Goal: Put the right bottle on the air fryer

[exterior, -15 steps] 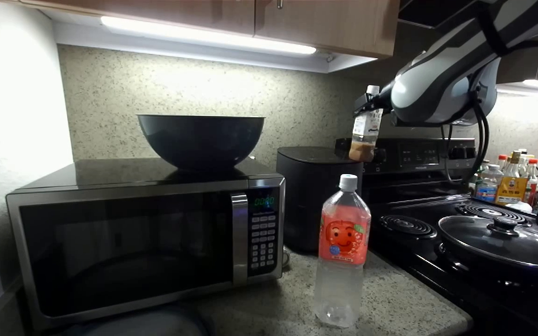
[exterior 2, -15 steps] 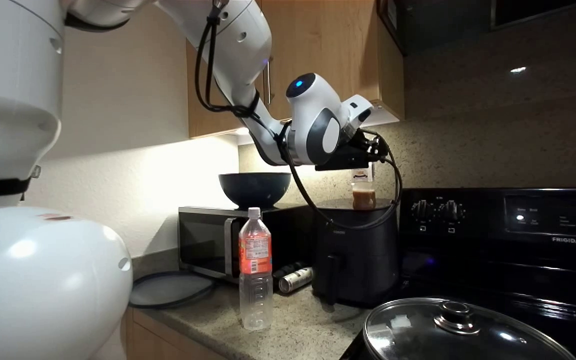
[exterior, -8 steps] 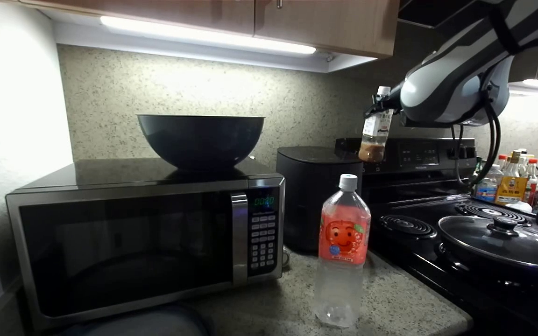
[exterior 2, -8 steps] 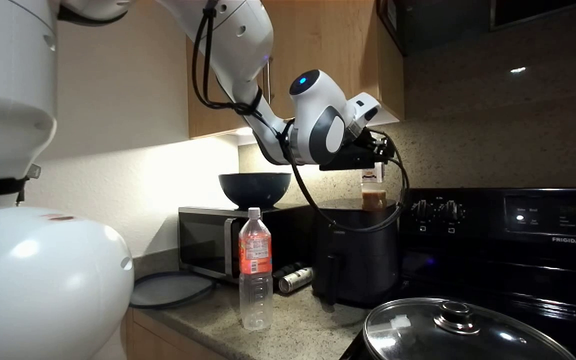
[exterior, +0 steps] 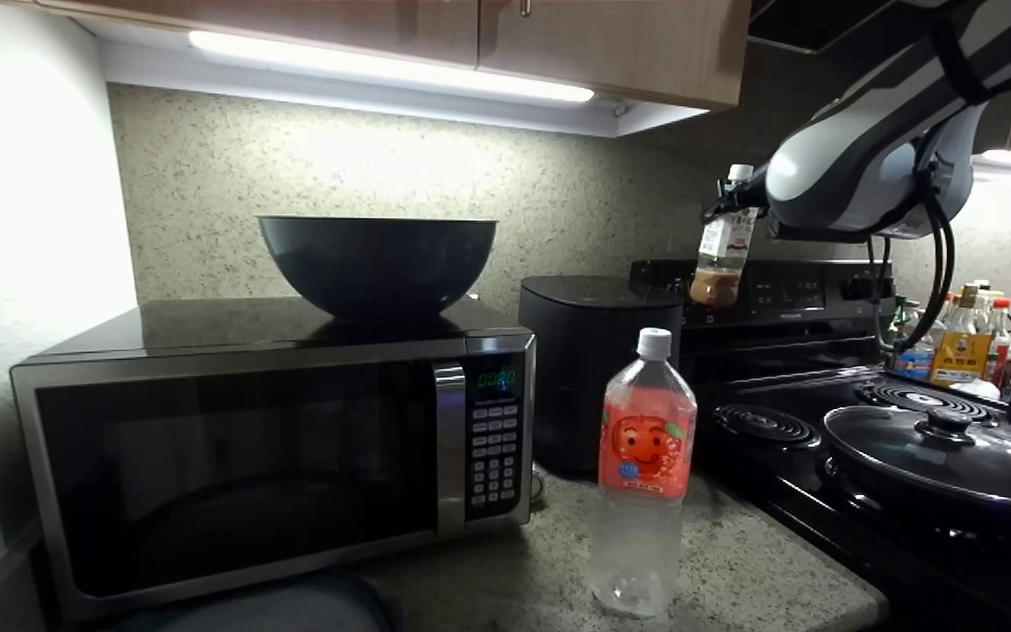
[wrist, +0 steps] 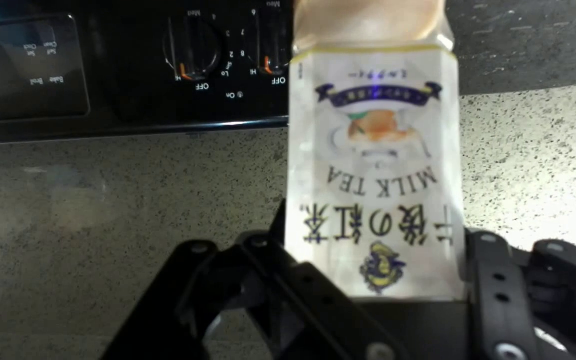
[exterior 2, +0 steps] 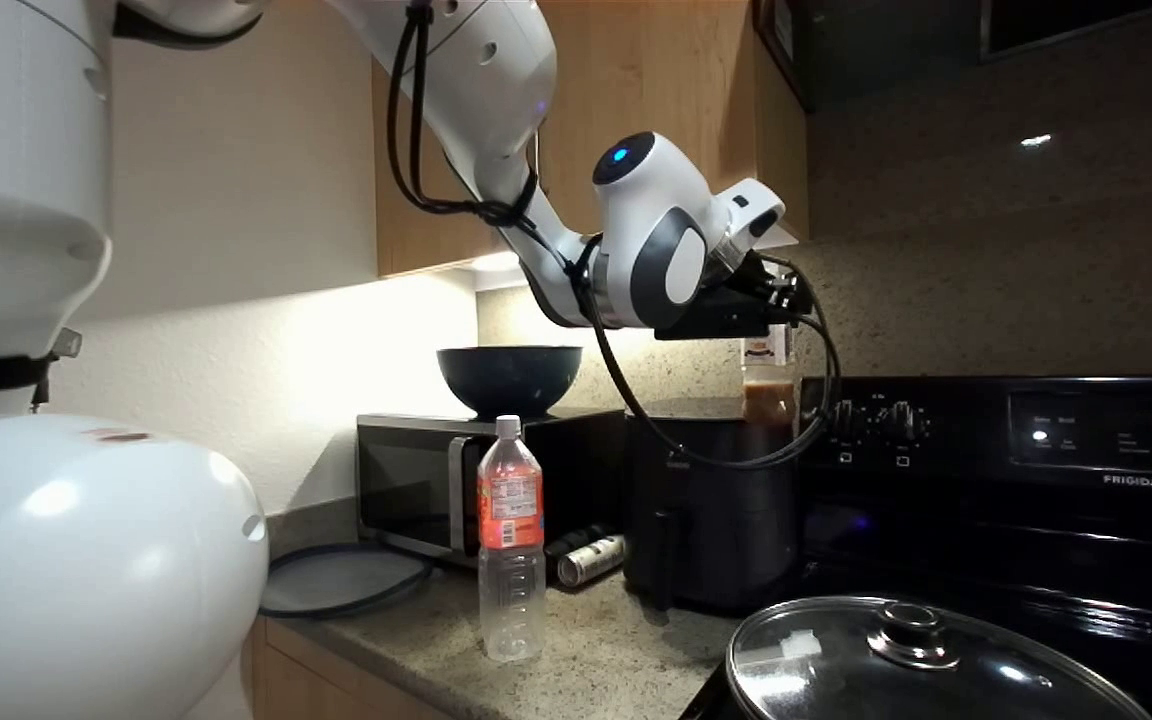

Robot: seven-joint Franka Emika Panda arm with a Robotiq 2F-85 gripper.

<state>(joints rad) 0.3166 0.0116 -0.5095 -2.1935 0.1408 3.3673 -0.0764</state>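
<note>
The right bottle, small with a white cap, pale label and brownish liquid, hangs in the air in both exterior views (exterior: 725,241) (exterior 2: 768,400). It leans slightly. My gripper (exterior: 731,206) is shut around its upper part; the wrist view shows the bottle's label (wrist: 378,150) between the two fingers (wrist: 375,245). The black air fryer (exterior: 593,377) stands between microwave and stove. In an exterior view the bottle is right of its top; in an exterior view (exterior 2: 716,520) the bottle's base overlaps the fryer's top right edge. The gap between them is unclear.
A taller bottle with a red-orange label (exterior: 646,439) stands on the counter before the air fryer. The microwave (exterior: 251,456) bears a dark bowl (exterior: 378,263). A lidded pan (exterior: 944,465) sits on the stove. A cabinet (exterior 2: 656,100) hangs above. A can (exterior 2: 591,560) lies on the counter.
My gripper and the held bottle have moved right in both exterior views, away from the middle of the air fryer's top. The bottle's height looks about the same. Nothing else has moved.
</note>
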